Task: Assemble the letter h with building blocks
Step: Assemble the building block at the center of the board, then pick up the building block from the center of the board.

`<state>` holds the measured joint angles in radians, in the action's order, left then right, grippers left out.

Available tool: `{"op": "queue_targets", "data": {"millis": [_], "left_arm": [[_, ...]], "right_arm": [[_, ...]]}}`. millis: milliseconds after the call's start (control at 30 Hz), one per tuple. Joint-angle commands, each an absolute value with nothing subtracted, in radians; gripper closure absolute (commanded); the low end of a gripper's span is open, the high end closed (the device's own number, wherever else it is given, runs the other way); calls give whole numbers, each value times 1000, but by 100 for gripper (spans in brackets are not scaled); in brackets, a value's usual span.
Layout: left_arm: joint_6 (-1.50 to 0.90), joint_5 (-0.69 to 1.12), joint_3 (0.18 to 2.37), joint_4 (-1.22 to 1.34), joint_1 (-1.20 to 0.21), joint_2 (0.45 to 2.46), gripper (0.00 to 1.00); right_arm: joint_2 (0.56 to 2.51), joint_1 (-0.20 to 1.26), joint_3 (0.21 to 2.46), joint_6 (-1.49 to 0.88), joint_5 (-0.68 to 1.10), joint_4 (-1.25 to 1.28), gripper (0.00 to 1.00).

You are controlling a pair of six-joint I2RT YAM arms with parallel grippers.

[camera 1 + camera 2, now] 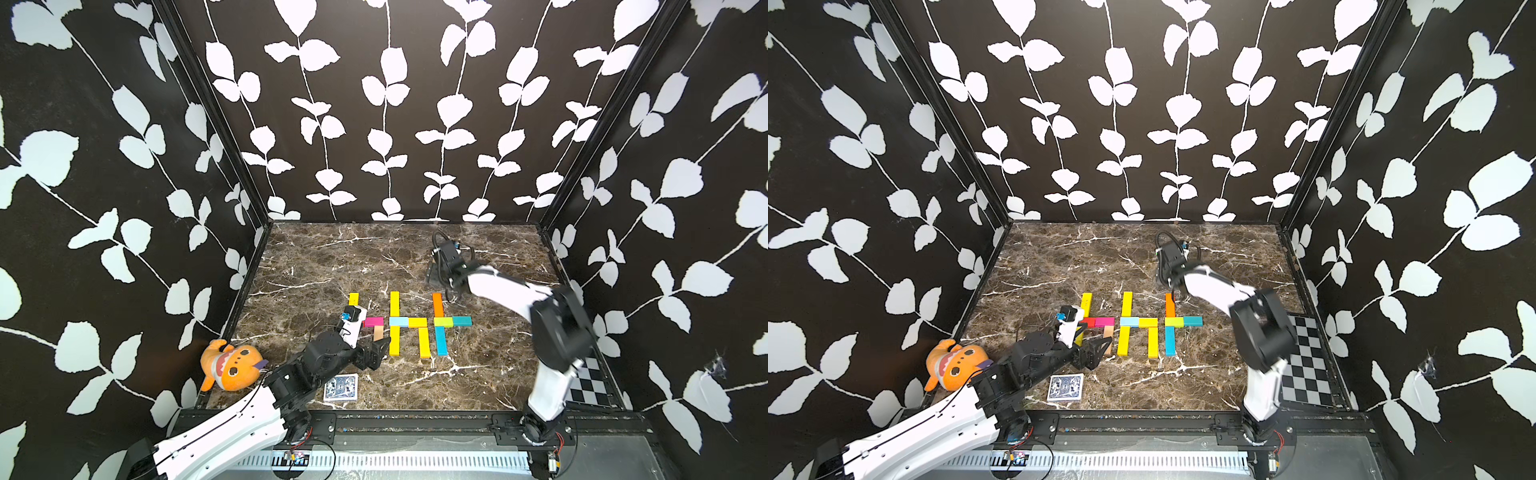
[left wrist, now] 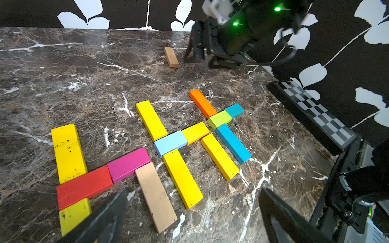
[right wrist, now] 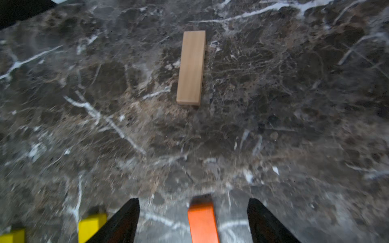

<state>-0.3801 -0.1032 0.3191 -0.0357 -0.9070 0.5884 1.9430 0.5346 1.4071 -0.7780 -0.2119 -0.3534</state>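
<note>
Left of centre in a top view, your left gripper [image 1: 376,351] stands wide and empty, just beside the tan leg [image 2: 155,195] of the left h [image 1: 373,322]. Risk: any sideways sweep from here pushes that leg or the red bar [image 2: 84,186] out of line.

Centre: the middle h [image 1: 399,321] lies complete, 5 bars touching.

Right of centre: the third h [image 1: 442,321] has 4 bars and lacks its leg. The loose tan bar [image 3: 191,67] lies flat, well apart from it.

Your right gripper [image 3: 193,203] is wide and empty, and the orange bar [image 3: 202,223] shows between its fingers. Descending here would likely strike that stem.

The tabletop [image 1: 316,266] is glossy brown marble, so nudged bars probably slide. Black walls [image 1: 374,104] with a white leaf print enclose 3 sides.
</note>
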Motion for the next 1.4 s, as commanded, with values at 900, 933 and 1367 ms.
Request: {"op": "queue_targets", "data": {"millis": [900, 933, 1367], "left_arm": [[-423, -84, 349, -57, -904, 567, 1], [-423, -83, 351, -58, -904, 567, 1], [-420, -84, 363, -57, -904, 607, 1]], "right_arm": [[2510, 410, 2177, -615, -204, -731, 41], [2523, 411, 2202, -609, -217, -759, 44], [2433, 403, 2037, -521, -160, -597, 76]]}}
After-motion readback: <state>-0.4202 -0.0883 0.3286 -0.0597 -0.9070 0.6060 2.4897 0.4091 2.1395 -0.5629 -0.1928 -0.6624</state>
